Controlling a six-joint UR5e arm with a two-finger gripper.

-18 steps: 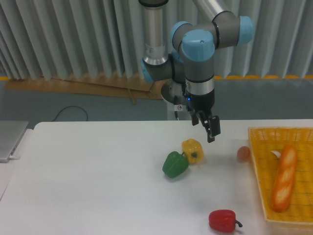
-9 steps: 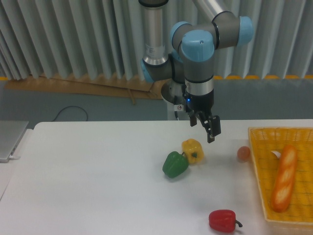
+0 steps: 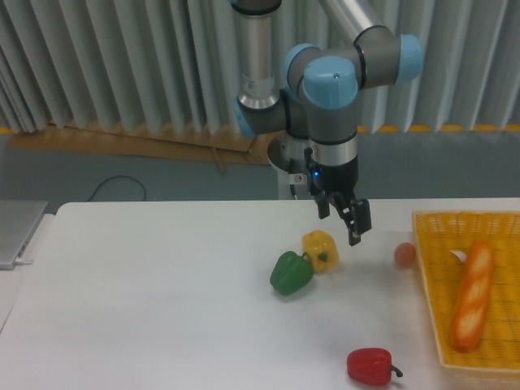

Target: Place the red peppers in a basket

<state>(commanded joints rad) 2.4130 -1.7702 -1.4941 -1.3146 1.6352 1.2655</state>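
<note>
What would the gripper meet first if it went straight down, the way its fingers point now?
Probably bare table. The gripper hangs between the yellow pepper and the small pinkish fruit, though one view leaves depth unclear.

Single arm comes down from top of frame, grey tube links with light-blue joint caps; elbow folded at upper centre, wrist pointing straight down; gripper (image 3: 348, 221) hangs in the air, above the table, touching nothing; dark fingers (image 3: 356, 219) angled down and slightly to image right; nothing between them; gap between fingers hard to read from this side view, so jaw spacing unclear.
</note>
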